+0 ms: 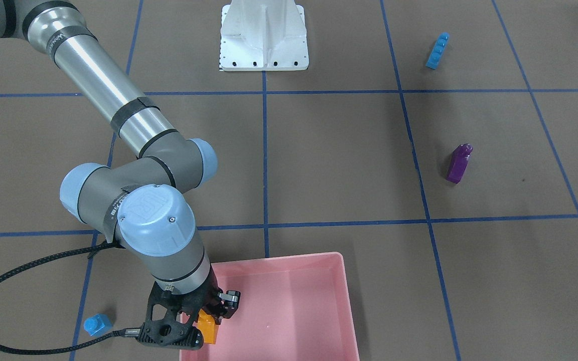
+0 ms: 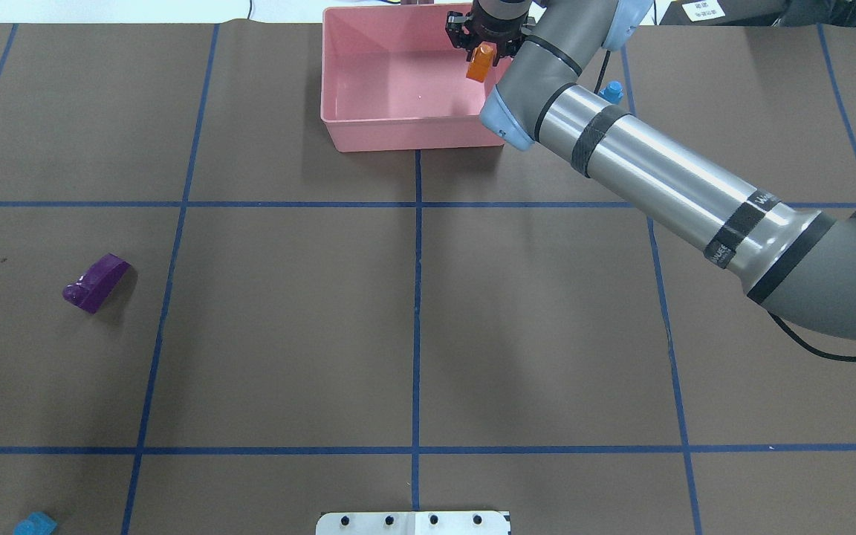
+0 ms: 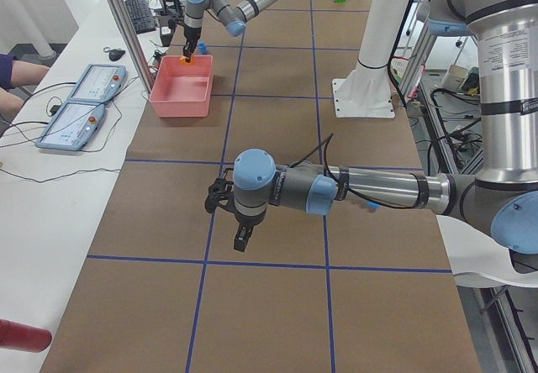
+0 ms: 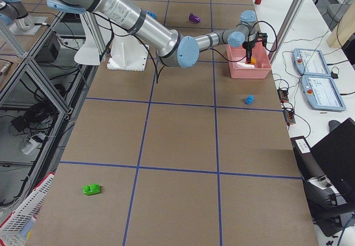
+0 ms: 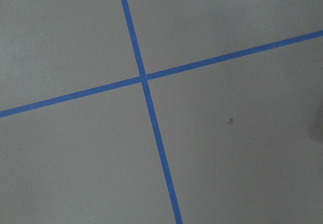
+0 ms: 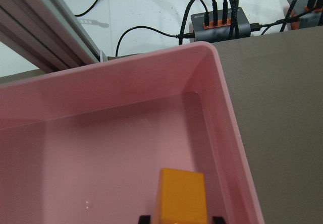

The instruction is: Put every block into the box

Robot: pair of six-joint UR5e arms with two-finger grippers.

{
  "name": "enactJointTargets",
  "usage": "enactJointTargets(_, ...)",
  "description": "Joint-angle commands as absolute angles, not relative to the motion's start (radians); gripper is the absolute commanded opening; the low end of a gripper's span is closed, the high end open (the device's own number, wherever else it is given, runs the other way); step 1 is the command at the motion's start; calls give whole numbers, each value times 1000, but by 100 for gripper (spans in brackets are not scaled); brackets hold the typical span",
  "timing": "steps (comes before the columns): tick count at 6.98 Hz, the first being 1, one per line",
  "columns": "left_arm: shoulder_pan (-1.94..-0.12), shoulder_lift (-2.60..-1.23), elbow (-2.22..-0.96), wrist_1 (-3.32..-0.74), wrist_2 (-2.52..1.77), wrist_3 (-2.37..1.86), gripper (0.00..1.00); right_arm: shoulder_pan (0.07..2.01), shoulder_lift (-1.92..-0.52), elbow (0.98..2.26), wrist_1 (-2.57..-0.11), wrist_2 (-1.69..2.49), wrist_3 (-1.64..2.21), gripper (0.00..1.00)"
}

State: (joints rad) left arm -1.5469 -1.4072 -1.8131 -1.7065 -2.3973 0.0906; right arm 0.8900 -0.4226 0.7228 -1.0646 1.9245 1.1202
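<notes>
My right gripper (image 2: 481,58) is opening to let go of the orange sloped block (image 2: 479,65) over the right part of the pink box (image 2: 398,135). The right wrist view shows the orange block (image 6: 181,193) between the fingertips, above the box floor near its wall (image 6: 224,90). The small blue block (image 2: 611,92) lies just outside the box. The purple block (image 2: 95,282) and the long blue block (image 2: 34,524) lie far off on the left side. The green block (image 4: 91,189) lies far on the right side. My left gripper (image 3: 241,237) hovers over bare table; it is open.
The white metal base (image 2: 413,522) stands at the table's near edge in the middle. Blue tape lines (image 5: 144,77) cross the brown table. A cable hub (image 6: 222,24) and wires lie just beyond the box. Two pendants (image 3: 80,104) lie on the side bench.
</notes>
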Motion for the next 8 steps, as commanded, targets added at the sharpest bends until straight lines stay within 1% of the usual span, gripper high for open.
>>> enactJointTargets(1, -1533, -1416, -1812, -1820, -2402, 87, 100, 891, -419, 738, -1065, 1925, 1121, 100)
enactJointTargets(2, -1493, -1417, -1796, -1869, -2402, 30, 100, 896, -420, 786, -1122, 1939, 1117, 100)
enactJointTargets(3, -1488, -1431, -1798, -1944, -2430, -79, 100, 902, -423, 877, -1247, 1948, 1102, 100)
enactJointTargets(4, -1479, -1431, -1767, -2054, -2434, -118, 100, 907, -443, 990, -1370, 1975, 1082, 100)
enactJointTargets(5, -1412, -1439, -1767, -2081, -2436, -159, 100, 917, -478, 1106, -1469, 2003, 1078, 100)
enactJointTargets(6, -1253, -1503, -1773, -2088, -2431, -308, 100, 929, -556, 1253, -1549, 2035, 1043, 100)
enactJointTargets(8, -1099, -1532, -1778, -2163, -2313, -466, 100, 948, -783, 1610, -1740, 2051, 932, 100)
